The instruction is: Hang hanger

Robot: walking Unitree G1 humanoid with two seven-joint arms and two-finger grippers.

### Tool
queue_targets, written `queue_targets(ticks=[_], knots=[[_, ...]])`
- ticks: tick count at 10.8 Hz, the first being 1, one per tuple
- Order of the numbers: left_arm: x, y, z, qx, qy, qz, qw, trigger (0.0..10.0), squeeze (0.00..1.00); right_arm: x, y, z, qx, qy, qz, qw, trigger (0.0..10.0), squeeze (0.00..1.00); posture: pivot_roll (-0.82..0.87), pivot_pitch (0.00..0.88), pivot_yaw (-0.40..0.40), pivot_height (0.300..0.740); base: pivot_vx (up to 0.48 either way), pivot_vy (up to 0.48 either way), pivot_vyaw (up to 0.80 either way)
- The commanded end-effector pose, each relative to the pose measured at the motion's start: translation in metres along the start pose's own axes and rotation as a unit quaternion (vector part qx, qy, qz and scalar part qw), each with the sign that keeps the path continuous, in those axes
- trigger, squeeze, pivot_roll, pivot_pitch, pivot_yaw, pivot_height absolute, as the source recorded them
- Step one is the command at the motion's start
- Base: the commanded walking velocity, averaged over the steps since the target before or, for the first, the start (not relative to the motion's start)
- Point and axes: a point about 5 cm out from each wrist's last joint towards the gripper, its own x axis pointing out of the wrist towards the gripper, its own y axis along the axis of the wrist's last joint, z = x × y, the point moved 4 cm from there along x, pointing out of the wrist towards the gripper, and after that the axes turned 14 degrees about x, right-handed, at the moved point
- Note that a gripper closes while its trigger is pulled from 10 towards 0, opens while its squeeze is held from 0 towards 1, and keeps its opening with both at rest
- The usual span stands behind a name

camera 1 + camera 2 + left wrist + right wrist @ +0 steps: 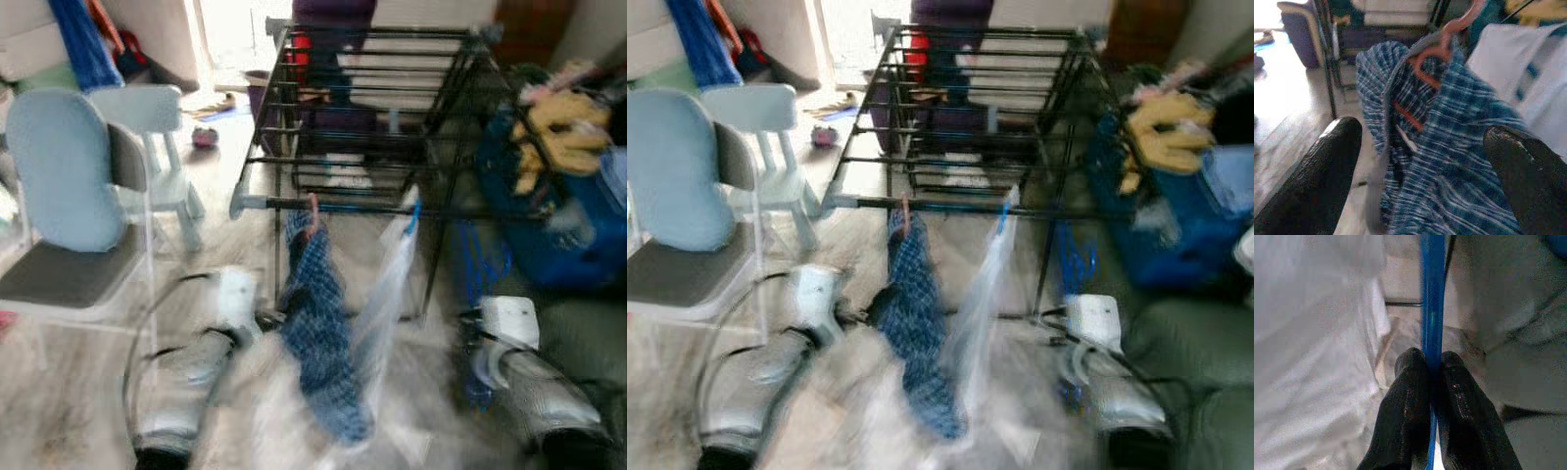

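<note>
A blue chair [54, 176] stands at nine o'clock. The left gripper [1425, 161] is spread wide before a plaid shirt [318, 323] on an orange hanger [1437, 49], hooked on the drying rack [372, 117], shirt hanging straight down. At three o'clock, the right gripper [1429, 382] pinches a blue hanger [1431, 293], its bar running upright, beside a white garment [387, 294].

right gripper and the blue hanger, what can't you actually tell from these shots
- Right wrist view: the right gripper is shut on the blue hanger, but the hanger's hook is cut off by the top edge.
- Eye views: motion blur smears the white garment and plaid shirt; whether the blue hook fully sits on the rack rail is unclear.
</note>
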Motion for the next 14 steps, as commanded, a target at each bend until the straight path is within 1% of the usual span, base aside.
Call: queue_targets(ticks=[1,3,6,9,10,12,13,14], knots=[[0.006,0.01,0.009,0.0,-0.012,0.016,1.0,10.0,0.0,-0.002,0.004,0.013,-0.001,-0.016,0.007,1.0,10.0,0.0,-0.15,0.0,-0.01,0.74,0.0,0.0,0.0],[0.006,0.01,0.008,-0.001,-0.011,0.015,1.0,10.0,0.0,-0.002,0.008,0.012,0.002,-0.011,0.012,1.0,10.0,0.0,-0.15,0.0,-0.009,0.74,0.0,0.0,0.0],[0.006,0.008,0.006,-0.005,-0.007,0.009,1.0,10.0,0.0,-0.003,0.027,-0.006,0.014,0.031,0.031,0.999,10.0,0.0,-0.15,0.0,-0.006,0.74,0.0,0.0,0.0],[0.007,0.01,0.001,-0.006,-0.003,0.01,1.0,10.0,0.0,-0.002,0.024,-0.01,0.01,0.042,0.026,0.999,10.0,0.0,-0.14,0.0,-0.007,0.74,0.0,0.0,0.0],[0.007,0.009,0.0,-0.004,-0.003,0.009,1.0,10.0,0.0,-0.002,0.025,-0.014,0.017,0.051,0.025,0.998,10.0,0.0,-0.14,0.0,-0.007,0.74,0.0,0.0,0.0],[0.008,0.01,-0.002,-0.003,-0.003,0.01,1.0,10.0,0.0,-0.001,0.027,-0.019,0.023,0.062,0.023,0.998,10.0,0.0,-0.14,0.0,-0.007,0.74,0.0,0.0,-0.62],[0.008,0.01,-0.003,0.0,-0.003,0.011,1.0,10.0,0.0,-0.001,0.026,-0.02,0.021,0.061,0.022,0.998,10.0,0.0,-0.14,0.0,-0.008,0.74,0.0,0.266,-0.73],[0.007,0.01,-0.003,0.0,-0.004,0.012,1.0,10.0,0.0,-0.001,0.026,-0.02,0.02,0.061,0.022,0.998,10.0,0.0,-0.14,0.0,-0.008,0.74,0.0,0.285,0.0]])
